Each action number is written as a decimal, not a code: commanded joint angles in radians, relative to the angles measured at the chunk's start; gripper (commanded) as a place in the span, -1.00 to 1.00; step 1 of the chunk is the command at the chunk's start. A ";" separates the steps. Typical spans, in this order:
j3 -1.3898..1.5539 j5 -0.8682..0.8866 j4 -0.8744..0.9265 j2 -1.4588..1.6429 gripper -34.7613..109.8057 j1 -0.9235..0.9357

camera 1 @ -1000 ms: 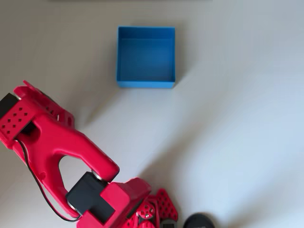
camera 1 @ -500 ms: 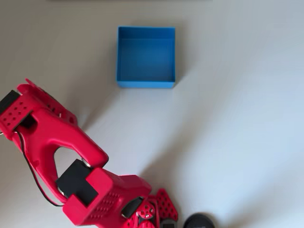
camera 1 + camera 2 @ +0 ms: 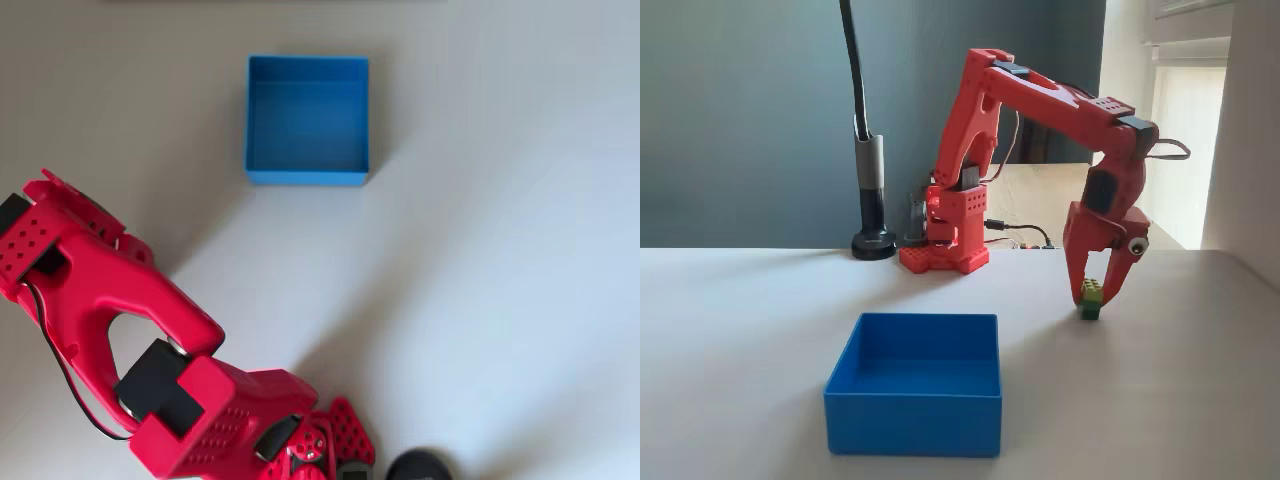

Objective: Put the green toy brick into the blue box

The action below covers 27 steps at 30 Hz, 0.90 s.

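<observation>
Green toy brick [image 3: 1092, 297] sits between my claw [image 3: 1097, 292] tips, seemingly pinched; I'd lift straight up before swinging toward the blue box [image 3: 914, 428]

Black lamp stand [image 3: 871, 190] w/ round base at table [image 3: 740, 340] rear; window [image 3: 1190, 150] right.

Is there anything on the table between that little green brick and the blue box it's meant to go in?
Nothing visible. In the fixed view the green toy brick sits between the fingers of the red hand, to the right of the blue box. The stretch of table between them is bare, and the box's floor looks open.
</observation>
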 commanded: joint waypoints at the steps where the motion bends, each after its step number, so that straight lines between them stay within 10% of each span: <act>1: -0.071 0.014 0.005 0.043 -0.52 -0.002; 27: -0.164 0.146 -0.179 0.385 -0.52 0.238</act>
